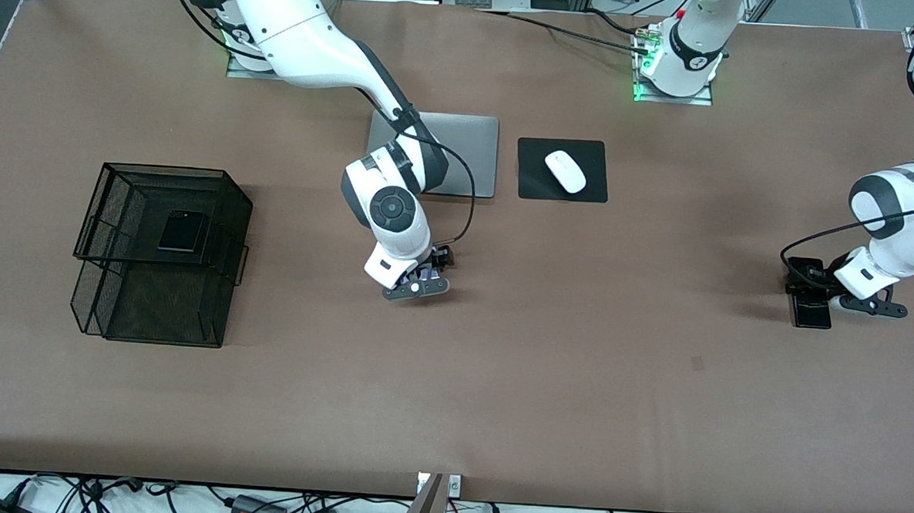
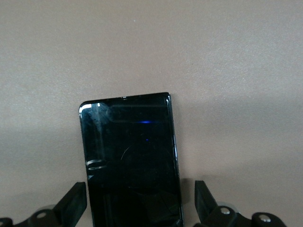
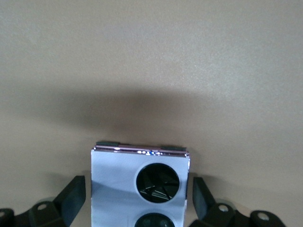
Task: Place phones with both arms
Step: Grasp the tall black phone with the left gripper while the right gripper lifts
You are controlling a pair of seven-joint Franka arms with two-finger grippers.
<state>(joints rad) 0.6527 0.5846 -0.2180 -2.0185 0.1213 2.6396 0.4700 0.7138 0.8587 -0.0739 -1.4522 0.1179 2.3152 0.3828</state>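
1. Phones are spread across the brown table [image 1: 498,382]: the squarish black phone [image 1: 183,231] lies on the upper tier of the black mesh tray [image 1: 220,200] toward the right arm's end.
2. Right gripper [image 1: 423,280] is low near the table's middle, nearer the front camera than the silver laptop [image 1: 473,153], its fingers [image 3: 71,198] set either side of the lilac-white phone [image 3: 140,189]; they do not grip it.
3. Left gripper [image 1: 814,291] is low at its own end, jaws apart, straddling the long black phone [image 2: 131,161] flat on the table.
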